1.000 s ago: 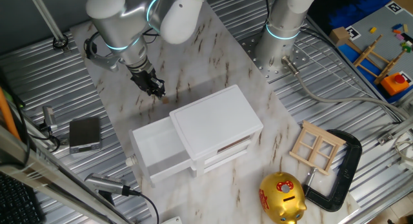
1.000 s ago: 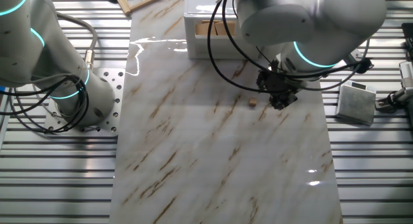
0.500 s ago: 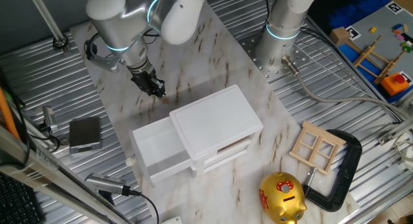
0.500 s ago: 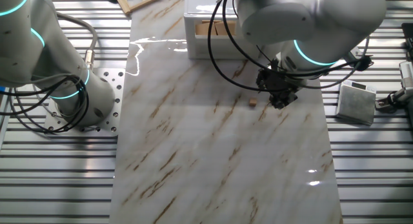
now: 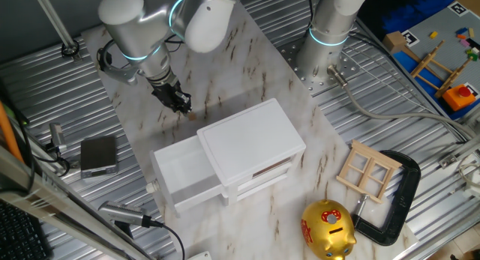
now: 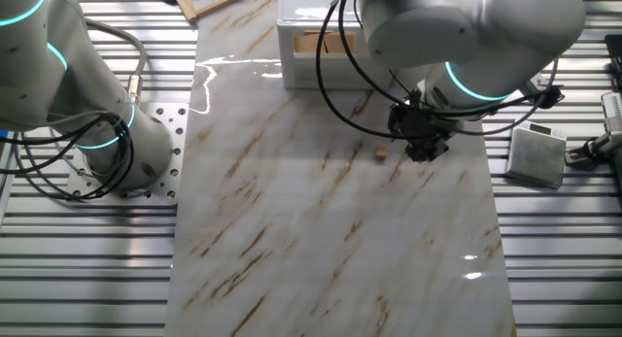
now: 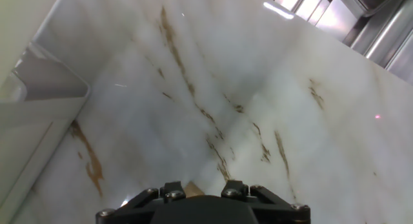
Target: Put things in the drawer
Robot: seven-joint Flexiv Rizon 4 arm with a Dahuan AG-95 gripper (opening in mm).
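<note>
The hand (image 5: 181, 104) hangs low over the marbled desk (image 5: 247, 58), just behind the white cabinet (image 5: 251, 144), with the arm (image 5: 150, 28) bending down to it from above. In the one fixed view the tiny brown block (image 5: 192, 115) lies on the desk at about 4 o'clock of the fingertips, very close to them, between the hand and the cabinet's back edge. In the other fixed view the hand (image 6: 421, 150) sits near the right side of the desk (image 6: 292, 240), and the block (image 6: 380, 153) lies at about 9 o'clock of it, just beside the fingers but apart from them, with bare marble showing between.

In the hand view the dark base of the hand (image 7: 200, 204) shows at the bottom edge, and a small tan sliver (image 7: 193, 189) peeks out between its two humps at 6 o'clock; whether that is the block cannot be told. In both fixed views the fingertips are too small and dark to read, but the hand view shows that the hand is partly open. It holds nothing that can be seen.

The top drawer (image 5: 184, 174) stands pulled out toward 7 o'clock of the cabinet, its white inside showing. A gold piggy bank (image 5: 328, 228) and a wooden window frame (image 5: 367, 170) lie at the desk's near end, well apart from the hand.
</note>
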